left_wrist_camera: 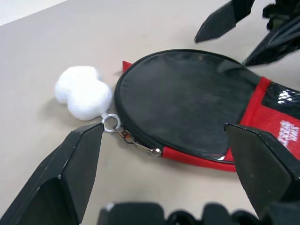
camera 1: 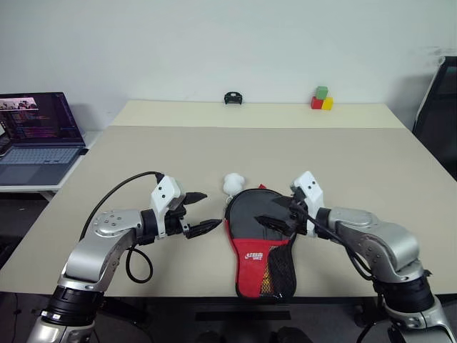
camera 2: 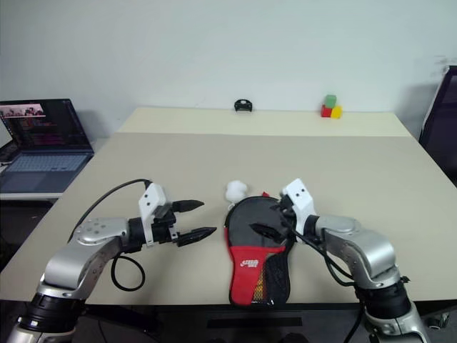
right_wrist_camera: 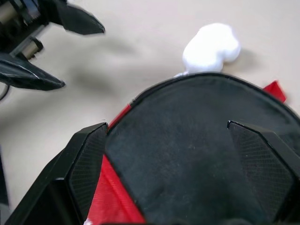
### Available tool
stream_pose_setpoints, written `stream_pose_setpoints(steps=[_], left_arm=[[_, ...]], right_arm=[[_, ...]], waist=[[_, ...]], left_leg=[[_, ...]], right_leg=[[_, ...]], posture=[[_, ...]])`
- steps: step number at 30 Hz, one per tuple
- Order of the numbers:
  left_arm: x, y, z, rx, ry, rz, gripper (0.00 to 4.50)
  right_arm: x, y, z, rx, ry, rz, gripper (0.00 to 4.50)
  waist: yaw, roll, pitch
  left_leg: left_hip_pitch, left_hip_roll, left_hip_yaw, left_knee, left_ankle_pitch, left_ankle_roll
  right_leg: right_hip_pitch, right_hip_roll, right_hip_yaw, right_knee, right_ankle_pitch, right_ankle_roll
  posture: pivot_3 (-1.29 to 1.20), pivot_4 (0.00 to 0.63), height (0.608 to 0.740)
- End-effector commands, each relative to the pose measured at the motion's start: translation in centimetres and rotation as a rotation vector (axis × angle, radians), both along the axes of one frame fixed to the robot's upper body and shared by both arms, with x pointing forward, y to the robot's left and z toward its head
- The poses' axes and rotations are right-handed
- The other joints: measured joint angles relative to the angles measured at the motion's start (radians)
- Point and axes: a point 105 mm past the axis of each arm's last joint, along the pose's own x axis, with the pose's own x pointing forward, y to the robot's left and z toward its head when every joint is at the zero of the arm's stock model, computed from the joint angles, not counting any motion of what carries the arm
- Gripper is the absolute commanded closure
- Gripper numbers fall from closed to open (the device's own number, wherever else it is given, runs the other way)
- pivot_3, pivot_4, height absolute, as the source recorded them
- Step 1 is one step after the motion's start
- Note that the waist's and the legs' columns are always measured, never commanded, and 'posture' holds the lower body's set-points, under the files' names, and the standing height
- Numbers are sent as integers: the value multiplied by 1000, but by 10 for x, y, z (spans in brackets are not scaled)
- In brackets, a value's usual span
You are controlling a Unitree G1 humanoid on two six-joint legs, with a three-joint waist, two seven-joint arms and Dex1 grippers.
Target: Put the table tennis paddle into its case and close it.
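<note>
1. Hovering just above the tabletop (camera 1: 143,153), beside the case's left edge: the left claw (camera 1: 201,211), spread wide, holding nothing, aimed at the round end of the case.
2. Lying just beyond the round end: a white fluffy pom-pom (left_wrist_camera: 84,92), hanging from a small metal ring and clip (left_wrist_camera: 136,139) that looks to be the zipper pull, sitting on the left rim of the round end.
3. Lying flat near the front edge of the tabletop, between the two claws: the case (camera 1: 258,243), round black part pointing away, red panel, white logo and mesh pocket pointing toward the robot.
4. Not showing anywhere in the open: the paddle; judging from the flat, filled-out case, probably sitting inside already, though not possible to confirm. Peeking out at the far rim: a small red tip (right_wrist_camera: 274,90), unclear whether handle or fabric.
5. Looking shut along the round rim seen from the left wrist; not possible to tell whether zipped all the way round.
6. Hovering over the right part of the round black face: the right claw (camera 1: 278,212), also spread wide, gripping nothing.
7. Remaining, by this reading: finishing or checking the zip; insertion seemingly done.
</note>
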Motion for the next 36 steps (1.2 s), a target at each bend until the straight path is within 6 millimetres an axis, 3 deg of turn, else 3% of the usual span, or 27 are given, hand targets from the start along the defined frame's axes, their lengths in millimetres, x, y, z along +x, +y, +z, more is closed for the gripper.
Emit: stream_pose_setpoints(steps=[1,5,9,13,25,36], left_arm=[[9,9,13,15,-68,61,0],[19,15,12,27,-65,120,0],[32,18,13,27,-46,176,0],[62,15,21,9,-63,245,0],[125,-26,17,30,35,233,0],[131,-46,-19,90,208,187,0]], right_arm=[[2,10,-4,-13,-34,39,15],[8,6,-26,-67,-15,8,15],[12,4,-33,-72,-10,-23,15],[11,5,-39,-73,-2,-35,15],[6,15,-43,-54,8,-38,15],[4,21,-43,-40,7,-45,15]], waist=[[0,0,0],[1,-1,0],[2,-1,1],[5,-1,1],[0,-2,1],[-2,-3,1]], left_leg=[[0,0,0,0,0,0],[0,0,0,0,0,0],[0,0,0,0,0,0],[0,0,-1,0,0,0],[0,-1,-1,1,0,0],[-1,-1,0,1,0,0]], right_leg=[[0,0,0,0,0,0],[0,0,0,0,0,0],[0,0,0,0,0,0],[0,0,-1,0,0,0],[0,0,-2,1,0,0],[-1,1,-4,1,0,0]], posture=[[0,150,740],[0,150,740],[0,150,740],[0,150,740],[0,150,740],[0,150,740]])
